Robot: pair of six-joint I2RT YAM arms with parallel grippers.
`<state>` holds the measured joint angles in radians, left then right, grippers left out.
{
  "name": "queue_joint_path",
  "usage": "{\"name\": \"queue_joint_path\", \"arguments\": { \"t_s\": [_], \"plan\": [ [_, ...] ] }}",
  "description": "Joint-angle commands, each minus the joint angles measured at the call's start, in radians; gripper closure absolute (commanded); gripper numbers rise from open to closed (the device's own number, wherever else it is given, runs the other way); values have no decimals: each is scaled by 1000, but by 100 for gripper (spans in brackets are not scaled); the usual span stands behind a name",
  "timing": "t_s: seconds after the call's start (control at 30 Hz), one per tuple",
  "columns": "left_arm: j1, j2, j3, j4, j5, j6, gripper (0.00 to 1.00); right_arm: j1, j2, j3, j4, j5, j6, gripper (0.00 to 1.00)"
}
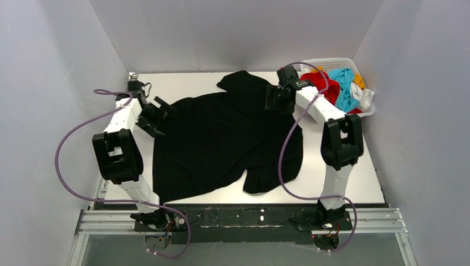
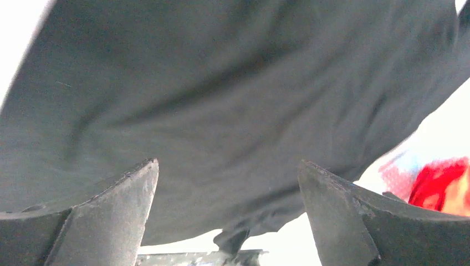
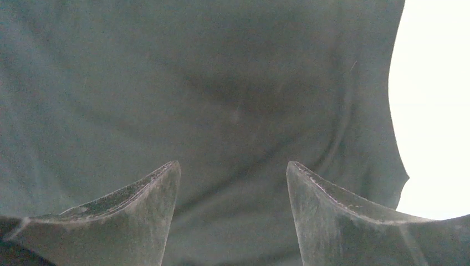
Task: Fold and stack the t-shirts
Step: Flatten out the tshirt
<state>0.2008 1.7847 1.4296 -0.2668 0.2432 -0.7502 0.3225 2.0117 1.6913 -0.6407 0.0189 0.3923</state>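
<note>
The large black t-shirt (image 1: 221,141) lies spread out, a little crumpled, across the middle of the white table (image 1: 366,185). My left gripper (image 1: 162,117) is open and empty at the shirt's left edge; its wrist view is filled by the black cloth (image 2: 233,100). My right gripper (image 1: 271,100) is open and empty over the shirt's upper right part; black cloth (image 3: 194,94) fills its wrist view too. The red (image 1: 324,83), light blue (image 1: 346,91), white (image 1: 366,100) and orange-yellow (image 1: 359,80) t-shirts lie bunched in the basket.
The white plastic lattice basket (image 1: 332,61) stands at the back right corner of the table. Grey walls close in the back and both sides. Purple cables loop from both arms. A metal rail runs along the near edge.
</note>
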Motion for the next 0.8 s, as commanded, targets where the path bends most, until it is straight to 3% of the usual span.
{"name": "queue_joint_path", "arguments": {
  "t_s": [0.0, 0.1, 0.3, 0.57, 0.77],
  "plan": [
    [-170, -90, -144, 9, 239, 21, 2, 180, -274, -241, -44, 9, -25, 22],
    [-264, -92, -263, 158, 327, -6, 2, 334, -394, -449, -13, -78, 10, 22],
    [-281, -28, -392, 302, 382, -25, 2, 519, -454, -663, 117, -250, 41, 22],
    [-280, 9, -426, 246, 299, 30, 2, 540, -360, -670, 93, -126, 29, 22],
    [-265, 13, -413, 175, 239, 69, 2, 553, -485, -846, 34, -197, 109, 25]
  ]
}}
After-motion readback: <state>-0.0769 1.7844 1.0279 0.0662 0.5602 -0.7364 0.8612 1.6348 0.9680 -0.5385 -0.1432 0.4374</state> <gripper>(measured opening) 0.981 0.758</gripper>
